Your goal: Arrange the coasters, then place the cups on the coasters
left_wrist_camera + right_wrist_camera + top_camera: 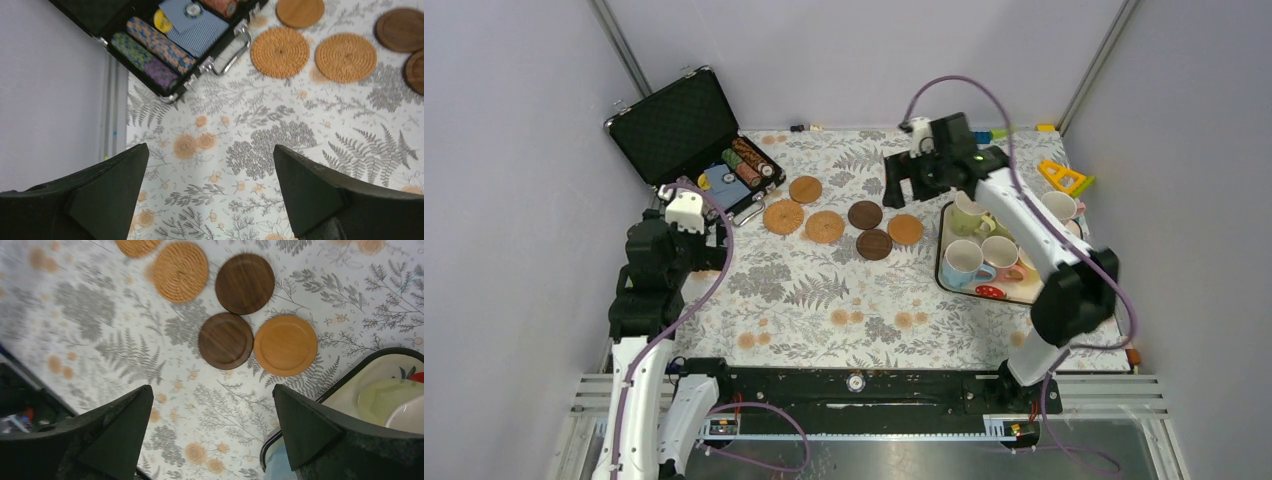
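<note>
Fingers on the left gripper point(210, 146) stood wide apart with nothing between them, at the near left of the table point(824, 330).

Past them, in the middle, lay the coasters point(824, 226) in a loose bunch, flat on the flowery cloth. I counted six: two dark wood coasters point(874, 244), two woven coasters point(783, 216) and two smooth tan coasters point(905, 229). Some sat just beside each other, maybe touching. No cup was on any of them yet.

On the right was the tray point(940, 250), and the cups point(984, 255) stood inside it. I could count five: a blue cup point(962, 262), a pink cup point(1002, 250), another cup partly showing beside it, a pale green cup point(969, 213) and a pale cup point(1059, 205) at the far right. The right arm covered part of the tray, so more might have hidden there.

The right gripper point(212, 386) hung over the far right side of the bunch, near the tray's far left corner. Its fingers were wide too and held nothing. Far left sat one open black case point(679, 130) with chips in it.

The coasters looked thin, light and stiff to me. They lay so flat that fingers would need to nip one by its edge, and the smooth ones could slip. The cups looked heavier and could break, so it seemed best to take each one gently by its wall at the rim.
</note>
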Action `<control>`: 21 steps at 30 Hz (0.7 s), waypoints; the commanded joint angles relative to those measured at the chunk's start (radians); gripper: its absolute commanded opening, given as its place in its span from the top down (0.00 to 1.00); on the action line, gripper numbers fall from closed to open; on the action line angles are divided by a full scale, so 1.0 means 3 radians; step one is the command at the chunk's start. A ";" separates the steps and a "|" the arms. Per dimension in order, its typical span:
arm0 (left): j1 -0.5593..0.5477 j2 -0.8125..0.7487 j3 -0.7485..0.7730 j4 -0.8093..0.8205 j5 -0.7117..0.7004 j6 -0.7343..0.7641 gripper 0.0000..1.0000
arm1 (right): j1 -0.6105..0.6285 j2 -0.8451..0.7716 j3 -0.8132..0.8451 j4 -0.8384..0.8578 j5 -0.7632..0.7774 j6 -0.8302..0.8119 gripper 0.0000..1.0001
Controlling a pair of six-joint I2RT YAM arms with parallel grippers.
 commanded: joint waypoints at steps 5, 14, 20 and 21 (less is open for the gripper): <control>0.0018 0.0074 -0.0297 0.0201 0.0307 -0.0010 0.01 | 0.0584 0.0959 0.0843 -0.0501 0.1292 -0.0630 0.02; 0.0024 0.0208 -0.0415 0.0318 0.0534 -0.0020 0.01 | 0.1055 0.1663 0.1139 -0.0398 0.2354 -0.1008 0.11; 0.0051 0.0163 -0.0432 0.0338 0.0536 -0.0015 0.01 | 0.1065 0.1902 0.1085 -0.0393 0.2527 -0.1108 0.14; 0.0056 0.0158 -0.0430 0.0335 0.0533 -0.0019 0.01 | 0.1070 0.1913 0.1053 -0.0394 0.2505 -0.1134 0.14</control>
